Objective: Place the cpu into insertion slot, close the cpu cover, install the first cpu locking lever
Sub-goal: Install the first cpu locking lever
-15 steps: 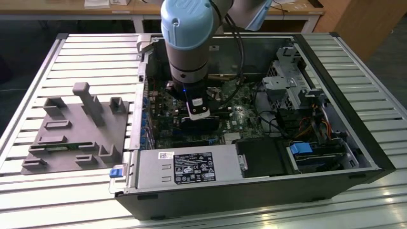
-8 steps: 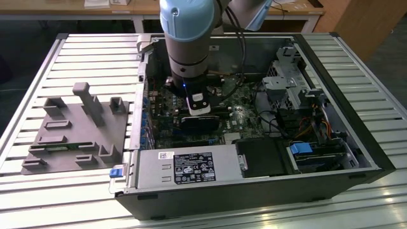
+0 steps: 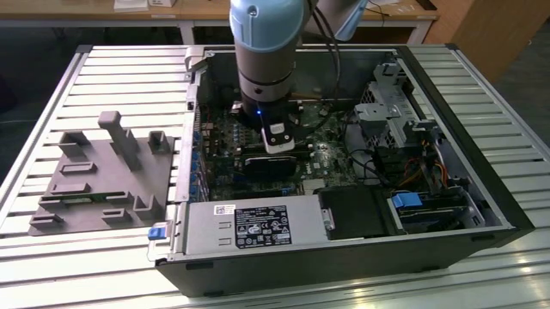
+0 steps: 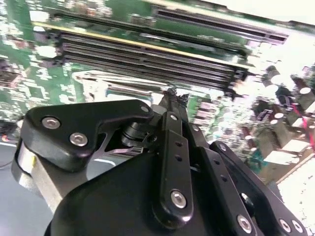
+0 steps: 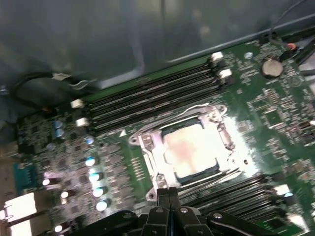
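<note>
First wrist view: cpu (image 5: 189, 150) seated in its socket, cpu cover (image 5: 147, 150) lying down around it.

The gripper (image 5: 168, 192) hangs just beside the socket's near edge with its fingers pressed together, gripping nothing. My reading is that the lever step is in hand; doing it well means pushing the thin lever down evenly, keeping the tips off the cpu's top, and staying clear of the memory slots (image 5: 147, 96) beside the socket.

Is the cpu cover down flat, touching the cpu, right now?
Touching, it seems: in the first wrist view the cpu cover lies flat around the cpu, its frame overlapping the chip's edges.
</note>
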Tool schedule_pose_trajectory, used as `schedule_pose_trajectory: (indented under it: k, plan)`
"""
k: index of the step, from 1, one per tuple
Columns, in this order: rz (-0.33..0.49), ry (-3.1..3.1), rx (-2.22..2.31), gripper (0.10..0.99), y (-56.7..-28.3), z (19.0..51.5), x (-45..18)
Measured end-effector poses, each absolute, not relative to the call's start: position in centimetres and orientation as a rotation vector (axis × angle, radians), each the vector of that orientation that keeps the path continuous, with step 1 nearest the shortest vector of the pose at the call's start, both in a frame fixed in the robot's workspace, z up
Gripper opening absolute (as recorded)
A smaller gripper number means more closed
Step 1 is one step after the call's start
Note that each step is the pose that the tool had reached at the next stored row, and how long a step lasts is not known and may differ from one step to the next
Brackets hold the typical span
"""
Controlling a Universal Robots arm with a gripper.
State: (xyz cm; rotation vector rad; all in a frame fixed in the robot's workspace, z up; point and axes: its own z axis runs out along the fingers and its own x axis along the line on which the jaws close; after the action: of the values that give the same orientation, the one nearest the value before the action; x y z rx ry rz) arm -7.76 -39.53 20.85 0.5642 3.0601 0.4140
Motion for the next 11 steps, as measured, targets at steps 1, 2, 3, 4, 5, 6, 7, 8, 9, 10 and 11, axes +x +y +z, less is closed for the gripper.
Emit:
schedule_pose_trajectory:
  k: [1, 2, 3, 4, 5, 6, 7, 8, 9, 10, 11]
  plan:
    - [0.414, 3.060, 0.564, 0.102, -39.5, 20.9, -7.4]
    - [0.414, 3.061, 0.565, 0.102, -39.5, 20.9, -7.1]
    - [0.414, 3.061, 0.565, 0.102, -39.5, 20.9, -6.8]
    - [0.414, 3.061, 0.565, 0.102, -39.5, 20.9, -6.4]
    - [0.414, 3.061, 0.565, 0.102, -39.5, 20.9, -6.1]
    - [0.414, 3.062, 0.565, 0.102, -39.5, 20.9, -5.9]
    - [0.414, 3.062, 0.565, 0.102, -39.5, 20.9, -5.7]
    - [0.414, 3.062, 0.565, 0.102, -39.5, 20.9, -5.6]
    - [0.413, 3.062, 0.565, 0.102, -39.4, 20.9, -5.5]
    - [0.408, 3.062, 0.565, 0.102, -39.2, 20.9, -5.5]
    - [0.402, 3.062, 0.565, 0.102, -39.0, 20.9, -5.5]
